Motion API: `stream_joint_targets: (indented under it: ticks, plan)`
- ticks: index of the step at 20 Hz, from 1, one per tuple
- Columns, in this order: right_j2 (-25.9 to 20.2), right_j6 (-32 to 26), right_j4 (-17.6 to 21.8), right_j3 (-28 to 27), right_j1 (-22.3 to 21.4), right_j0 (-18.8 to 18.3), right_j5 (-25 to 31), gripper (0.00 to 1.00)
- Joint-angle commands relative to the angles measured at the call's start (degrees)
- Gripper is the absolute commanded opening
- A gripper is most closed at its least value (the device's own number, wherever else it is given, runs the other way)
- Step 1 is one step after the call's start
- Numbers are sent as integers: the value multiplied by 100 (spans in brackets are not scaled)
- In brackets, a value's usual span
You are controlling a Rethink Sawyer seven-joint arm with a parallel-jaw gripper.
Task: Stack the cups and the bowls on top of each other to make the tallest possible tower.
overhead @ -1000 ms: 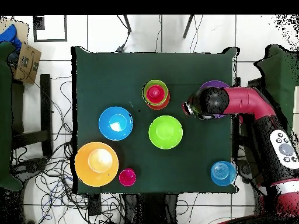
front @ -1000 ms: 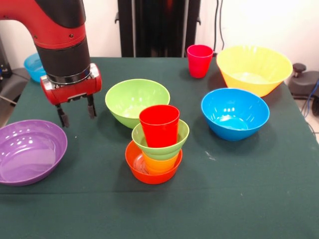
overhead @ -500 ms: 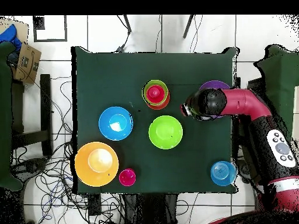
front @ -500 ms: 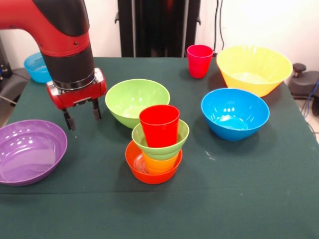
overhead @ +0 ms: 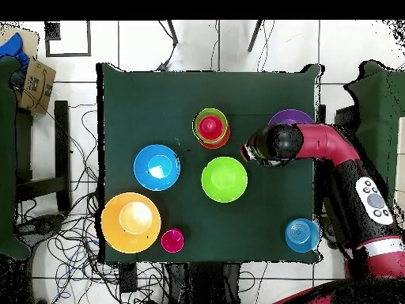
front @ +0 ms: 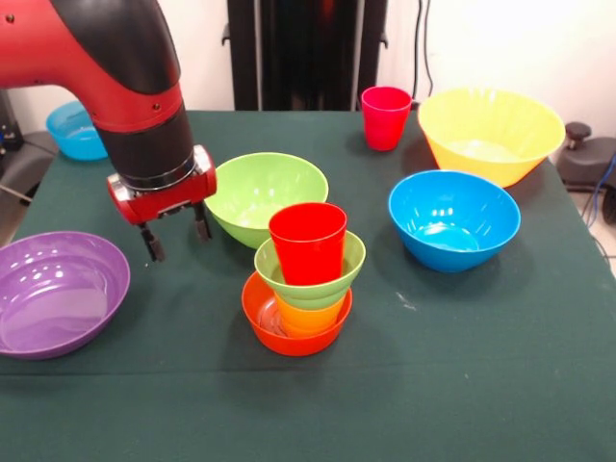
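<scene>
Pincer (front: 176,241) empty, fingers apart, hanging low between purple bowl (front: 58,289) and green bowl (front: 265,192).

Near: tower (front: 303,279), orange bowl at base, red cup on top, well beside the pincer. Likely next piece is the green bowl just past it; best to straddle the near rim squarely, lift straight. Far: pink cup (front: 385,117), yellow bowl (front: 491,130), both well apart.

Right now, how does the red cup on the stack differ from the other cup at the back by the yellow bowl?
The red cup sits nested in the small green bowl atop the tower; the pink-magenta cup stands alone on the table. The red cup is pure red; the pink-magenta cup looks pinker, clearest from overhead. Both are upright, tapered and empty.
</scene>
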State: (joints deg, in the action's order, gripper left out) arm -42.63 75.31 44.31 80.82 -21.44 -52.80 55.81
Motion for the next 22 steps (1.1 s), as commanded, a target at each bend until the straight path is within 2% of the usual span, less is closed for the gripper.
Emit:
stream_joint_targets:
  ticks: [1, 6, 9, 15, 22]
  plan:
    - [-51, -1853, 345, -309, 1, 196, 130, 100]
    - [-40, -1701, 71, -617, -171, 348, 738, 100]
    - [-62, -1834, -92, -820, -255, 420, 1232, 100]
    - [-128, -2012, -170, -894, -488, 429, 1699, 100]
    - [-261, -2250, -48, -871, -440, 228, 1509, 100]
